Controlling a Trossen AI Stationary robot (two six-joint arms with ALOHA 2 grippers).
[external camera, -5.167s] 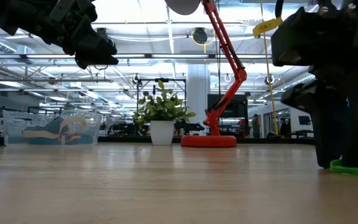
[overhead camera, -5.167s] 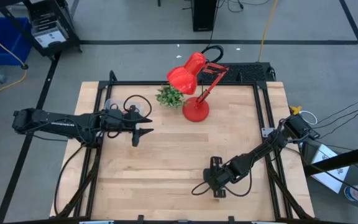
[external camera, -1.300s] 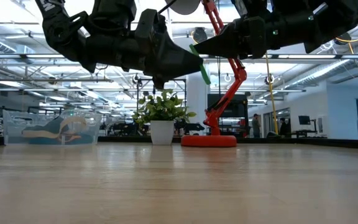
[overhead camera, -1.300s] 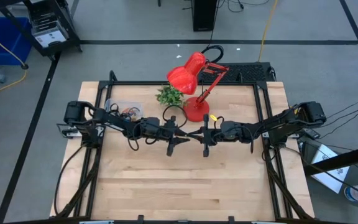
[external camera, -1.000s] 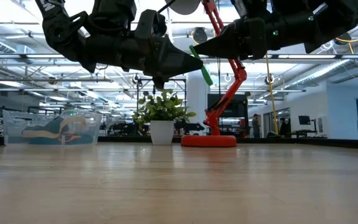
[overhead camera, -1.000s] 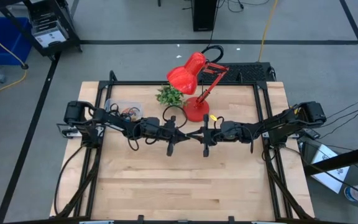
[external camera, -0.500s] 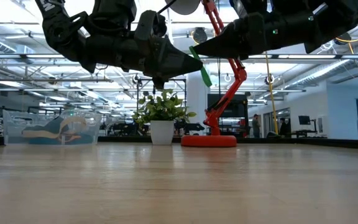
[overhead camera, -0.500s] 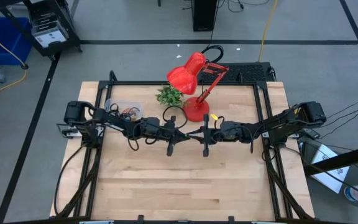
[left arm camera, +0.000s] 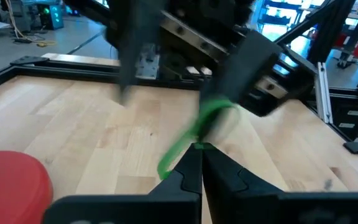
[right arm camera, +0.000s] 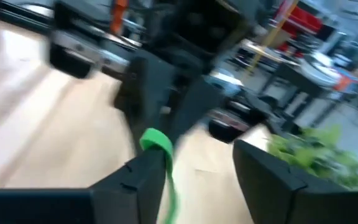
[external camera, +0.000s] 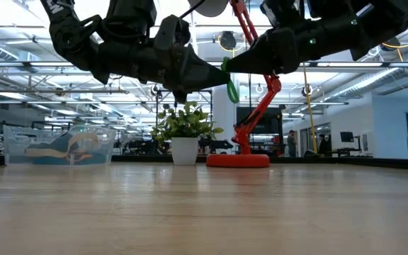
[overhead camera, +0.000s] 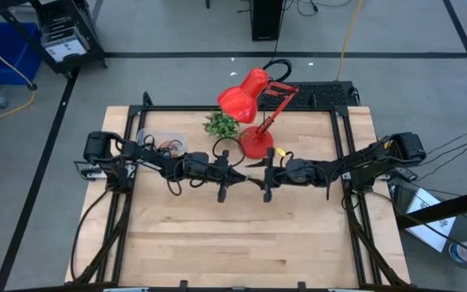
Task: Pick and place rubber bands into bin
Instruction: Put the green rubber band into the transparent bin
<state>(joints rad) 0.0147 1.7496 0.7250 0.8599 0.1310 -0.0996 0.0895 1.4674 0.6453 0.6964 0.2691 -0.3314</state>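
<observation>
A green rubber band (external camera: 231, 89) hangs in the air over the middle of the table. My left gripper (overhead camera: 244, 172) reaches in from the table's left and is shut on it. My right gripper (overhead camera: 259, 168) faces it tip to tip from the table's right. In the right wrist view its two fingers (right arm camera: 194, 152) stand open, with the band (right arm camera: 157, 140) next to one of them. The bin (overhead camera: 159, 139), a clear shallow tray, stands on the table at the far left with several rubber bands lying in it. My left gripper pinches the green band near one end (left arm camera: 196, 142) between its two fingertips, coming in level from the table's left. The band droops below the tips as a slack loop, lifted clear of the table. My right gripper: I cannot tell whether its finger (right arm camera: 143, 167) touches the band.
A red desk lamp (overhead camera: 254, 101) and a small potted plant (overhead camera: 222, 124) stand at the table's far edge, just behind the two grippers. A blue tub (overhead camera: 6, 50) sits on the floor beyond the far left corner. Bare wood (overhead camera: 233, 235) fills the near half.
My right gripper has opened and let go of the green band, turning a little in place. The band, drawn straight on a slant between the two grippers before, now hangs slack as a short loop from my left gripper's tips.
</observation>
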